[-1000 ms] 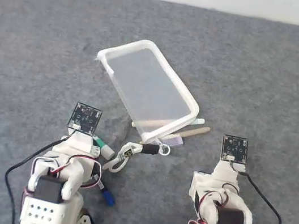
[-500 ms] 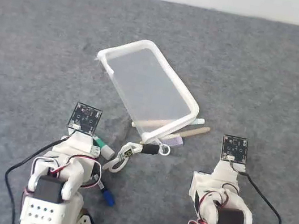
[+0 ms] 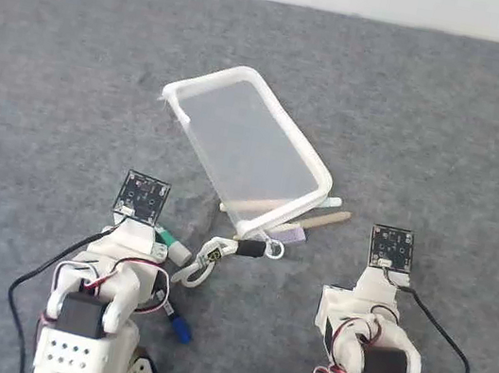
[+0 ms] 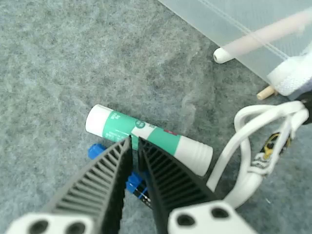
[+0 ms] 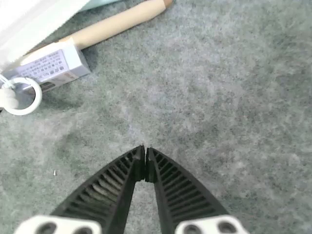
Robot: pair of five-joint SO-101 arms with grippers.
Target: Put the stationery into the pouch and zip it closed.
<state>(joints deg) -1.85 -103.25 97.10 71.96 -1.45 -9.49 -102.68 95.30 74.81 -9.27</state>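
Note:
A translucent pouch (image 3: 249, 148) with a white rim lies at the table's middle, its white zipper strap (image 3: 214, 257) trailing toward the arms. A green-and-white glue stick (image 4: 148, 138) lies just past my left gripper (image 4: 134, 141), which is shut with nothing in it. A blue pen (image 3: 177, 324) lies beside the left arm. A wooden pencil (image 5: 114, 24), a small white eraser (image 5: 48, 66) and a white pen (image 4: 265, 36) lie by the pouch's near edge. My right gripper (image 5: 145, 147) is shut over bare carpet, short of the eraser.
Grey carpet (image 3: 450, 134) covers the whole table, with free room to the left, right and behind the pouch. A white ring (image 5: 18, 96) on the strap lies next to the eraser.

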